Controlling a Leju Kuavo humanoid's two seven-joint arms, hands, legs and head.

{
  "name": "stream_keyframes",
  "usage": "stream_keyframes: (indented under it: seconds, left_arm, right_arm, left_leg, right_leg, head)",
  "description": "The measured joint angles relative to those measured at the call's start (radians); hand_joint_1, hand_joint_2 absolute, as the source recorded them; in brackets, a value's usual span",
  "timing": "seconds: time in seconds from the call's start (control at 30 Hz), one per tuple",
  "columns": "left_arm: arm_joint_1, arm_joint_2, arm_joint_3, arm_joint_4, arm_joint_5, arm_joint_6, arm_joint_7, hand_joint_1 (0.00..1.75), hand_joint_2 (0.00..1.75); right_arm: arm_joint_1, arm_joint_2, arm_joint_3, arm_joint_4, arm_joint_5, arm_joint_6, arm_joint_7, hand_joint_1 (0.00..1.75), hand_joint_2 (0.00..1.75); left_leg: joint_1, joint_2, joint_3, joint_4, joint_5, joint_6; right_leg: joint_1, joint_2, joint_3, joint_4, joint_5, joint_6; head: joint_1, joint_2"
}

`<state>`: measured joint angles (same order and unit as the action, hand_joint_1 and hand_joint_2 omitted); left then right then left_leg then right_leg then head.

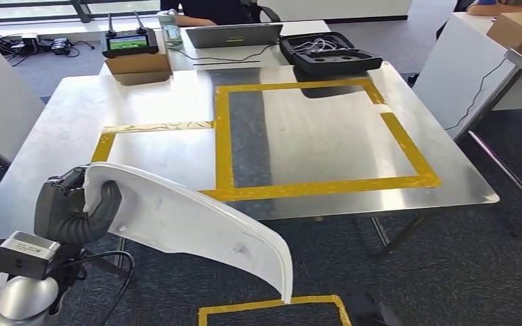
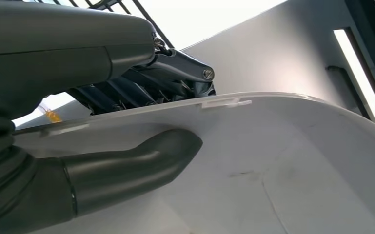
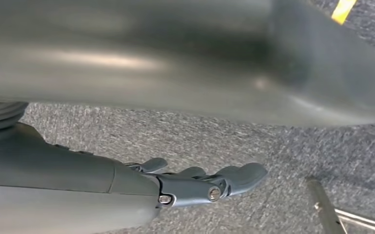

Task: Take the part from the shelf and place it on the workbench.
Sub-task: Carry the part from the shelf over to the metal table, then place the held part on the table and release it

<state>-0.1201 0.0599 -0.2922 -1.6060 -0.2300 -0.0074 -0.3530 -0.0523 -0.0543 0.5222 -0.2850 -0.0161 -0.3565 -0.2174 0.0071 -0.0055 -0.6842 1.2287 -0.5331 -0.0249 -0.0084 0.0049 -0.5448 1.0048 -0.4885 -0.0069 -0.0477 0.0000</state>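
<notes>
The left arm is entering from the lower left of the head view, its silver forearm rising to a grey ribbed wrist cover. The left hand [image 1: 75, 207] is gripping the white part [image 1: 197, 221] — the thick grey thumb [image 2: 131, 168] is pressing one face, the darker fingers [image 2: 141, 90] are bearing on the opposite face. The right hand [image 3: 200, 183] is hanging over carpet, holding nothing — fingers extended and apart.

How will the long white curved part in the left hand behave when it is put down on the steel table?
The white part is probably stiff: it keeps its curve though the left hand holds only one end. It is likely light for its size. Its curved shape may rock on the table.
</notes>
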Motion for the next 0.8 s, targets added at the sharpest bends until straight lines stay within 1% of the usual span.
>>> stream_keyframes:
  seconds: [0.03,0.07,0.1,0.13,0.2,0.23,0.27,0.3,0.33,0.37,0.4,0.43,0.47,0.5,0.53,0.57,0.6,0.63,0.73,0.8]
  left_arm:
    - [-0.001,0.0,0.0,0.0,-0.002,-0.001,0.0,1.75,1.75]
    - [-0.002,0.0,0.0,0.0,-0.003,-0.001,0.0,1.75,1.75]
    - [-0.002,0.0,0.0,0.0,-0.003,-0.002,0.0,1.75,1.75]
    - [-0.002,0.0,0.0,0.0,-0.003,-0.002,0.0,1.75,1.75]
    - [-0.003,0.001,0.0,0.0,-0.005,-0.004,0.0,1.75,1.75]
    - [-0.004,0.001,0.0,-0.001,-0.006,-0.005,-0.001,1.75,1.75]
    - [-0.005,0.001,0.0,-0.002,-0.008,-0.007,-0.001,1.75,1.75]
    - [-0.007,0.001,0.0,-0.002,-0.009,-0.008,-0.002,1.75,1.75]
    - [-0.008,0.001,-0.001,-0.002,-0.011,-0.01,-0.002,1.75,1.75]
    - [-0.009,0.001,-0.001,-0.002,-0.012,-0.01,-0.002,1.75,1.75]
    - [-0.009,0.001,-0.002,-0.001,-0.013,-0.011,-0.002,1.75,1.75]
    - [-0.01,0.001,-0.003,0.0,-0.015,-0.012,-0.002,1.75,1.75]
    - [-0.011,0.001,-0.004,0.001,-0.017,-0.012,-0.002,1.75,1.75]
    - [-0.013,0.001,-0.004,0.002,-0.02,-0.011,-0.002,1.75,1.75]
    - [-0.016,0.001,-0.005,0.003,-0.023,-0.011,-0.002,1.75,1.75]
    - [-0.018,0.001,-0.006,0.003,-0.025,-0.01,-0.002,1.75,1.75]
    - [-0.02,0.001,-0.006,0.002,-0.026,-0.009,-0.002,1.75,1.75]
    - [-0.021,0.002,-0.008,0.002,-0.027,-0.008,-0.002,1.75,1.75]
    - [-0.022,0.003,-0.012,0.002,-0.027,-0.006,-0.002,1.75,1.75]
    - [-0.022,0.004,-0.013,0.002,-0.027,-0.004,-0.002,1.75,1.75]
  right_arm:
    - [0.0,0.0,0.0,0.0,0.0,-0.001,0.0,0.0,0.0]
    - [-0.001,0.0,0.0,0.0,-0.001,-0.001,0.0,0.0,0.0]
    - [-0.001,0.0,0.0,0.0,-0.001,-0.001,0.0,0.0,0.0]
    - [-0.002,0.0,0.0,0.0,-0.001,-0.001,0.0,0.0,0.0]
    - [-0.003,0.0,0.0,0.0,-0.002,-0.001,0.0,0.0,0.0]
    - [-0.004,0.001,0.0,0.0,-0.002,0.0,0.0,0.0,0.0]
    - [-0.006,0.001,0.001,0.0,-0.001,0.0,-0.001,0.0,0.0]
    - [-0.008,0.001,0.001,0.0,0.0,0.001,0.0,0.0,0.0]
    - [-0.01,0.002,0.001,0.0,0.001,0.001,0.0,0.0,0.0]
    - [-0.011,0.002,0.001,0.0,0.001,0.001,0.0,0.0,0.0]
    - [-0.012,0.002,0.001,0.0,0.001,0.001,0.001,0.0,0.0]
    - [-0.012,0.003,0.001,0.0,0.002,0.001,0.002,0.0,0.0]
    - [-0.013,0.004,0.001,0.0,0.002,0.001,0.003,0.0,0.0]
    - [-0.014,0.005,0.001,0.0,0.003,0.001,0.004,0.0,0.0]
    - [-0.016,0.005,0.001,0.0,0.003,0.001,0.004,0.0,0.0]
    - [-0.018,0.006,0.002,0.0,0.004,0.001,0.005,0.0,0.0]
    - [-0.019,0.006,0.002,0.0,0.004,0.001,0.004,0.0,0.0]
    - [-0.019,0.007,0.002,0.0,0.003,0.001,0.004,0.0,0.0]
    - [-0.019,0.009,0.002,0.0,0.003,0.001,0.004,0.0,0.0]
    - [-0.019,0.01,0.002,0.0,0.003,0.001,0.004,0.0,0.0]
  left_leg:
    - [0.0,0.001,0.027,-0.073,0.044,0.003]
    - [-0.001,0.001,0.053,-0.137,0.074,0.007]
    - [-0.002,0.001,0.072,-0.182,0.09,0.013]
    - [-0.004,0.0,0.079,-0.202,0.091,0.019]
    - [-0.006,-0.002,0.081,-0.205,0.085,0.033]
    - [-0.005,-0.002,0.084,-0.208,0.084,0.039]
    - [-0.004,-0.002,0.089,-0.211,0.083,0.046]
    - [-0.002,-0.001,0.094,-0.214,0.081,0.051]
    - [-0.002,0.0,0.097,-0.215,0.079,0.055]
    - [-0.002,0.001,0.099,-0.214,0.076,0.058]
    - [-0.002,0.001,0.1,-0.214,0.073,0.059]
    - [-0.003,0.0,0.103,-0.213,0.07,0.059]
    - [-0.003,-0.001,0.107,-0.213,0.066,0.058]
    - [-0.003,-0.001,0.113,-0.213,0.061,0.057]
    - [-0.003,-0.002,0.121,-0.213,0.056,0.054]
    - [-0.005,-0.003,0.126,-0.212,0.051,0.05]
    - [-0.006,-0.003,0.13,-0.211,0.046,0.045]
    - [-0.009,-0.003,0.132,-0.21,0.042,0.043]
    - [-0.012,-0.002,0.135,-0.212,0.038,0.046]
    - [-0.011,-0.002,0.138,-0.219,0.04,0.041]
  right_leg:
    - [0.0,0.0,0.009,0.0,-0.007,0.003]
    - [0.002,0.001,0.015,0.002,-0.015,0.008]
    - [0.003,0.002,0.019,0.002,-0.021,0.013]
    - [0.005,0.002,0.02,0.002,-0.025,0.019]
    - [0.005,0.002,0.022,-0.001,-0.03,0.031]
    - [0.004,0.001,0.022,0.004,-0.034,0.037]
    - [0.002,0.0,0.014,0.025,-0.046,0.042]
    - [0.001,0.0,-0.006,0.066,-0.067,0.047]
    - [0.001,-0.001,-0.039,0.128,-0.093,0.05]
    - [0.0,-0.001,-0.082,0.199,-0.12,0.053]
    - [0.0,-0.001,-0.122,0.258,-0.134,0.054]
    - [0.0,-0.001,-0.149,0.288,-0.13,0.055]
    - [0.0,-0.001,-0.156,0.278,-0.103,0.054]
    - [0.0,-0.001,-0.143,0.229,-0.061,0.052]
    - [0.0,-0.001,-0.116,0.156,-0.014,0.048]
    - [0.002,-0.001,-0.088,0.088,0.019,0.044]
    - [0.003,-0.001,-0.067,0.039,0.037,0.039]
    - [0.004,-0.001,-0.056,0.013,0.043,0.035]
    - [0.005,0.001,-0.054,0.006,0.04,0.029]
    - [0.007,0.002,-0.054,0.006,0.039,0.024]
  head:
    - [0.0,0.0]
    - [0.0,0.0]
    - [0.0,0.0]
    - [0.0,0.0]
    - [0.001,0.0]
    - [0.002,0.0]
    - [0.002,0.0]
    - [0.002,0.0]
    - [0.002,0.0]
    - [0.002,0.0]
    - [0.002,0.0]
    - [0.002,0.0]
    - [0.002,0.0]
    - [0.002,0.0]
    - [0.002,0.0]
    - [0.002,0.0]
    - [0.002,0.0]
    - [0.002,0.0]
    - [0.002,0.0]
    - [0.002,0.0]
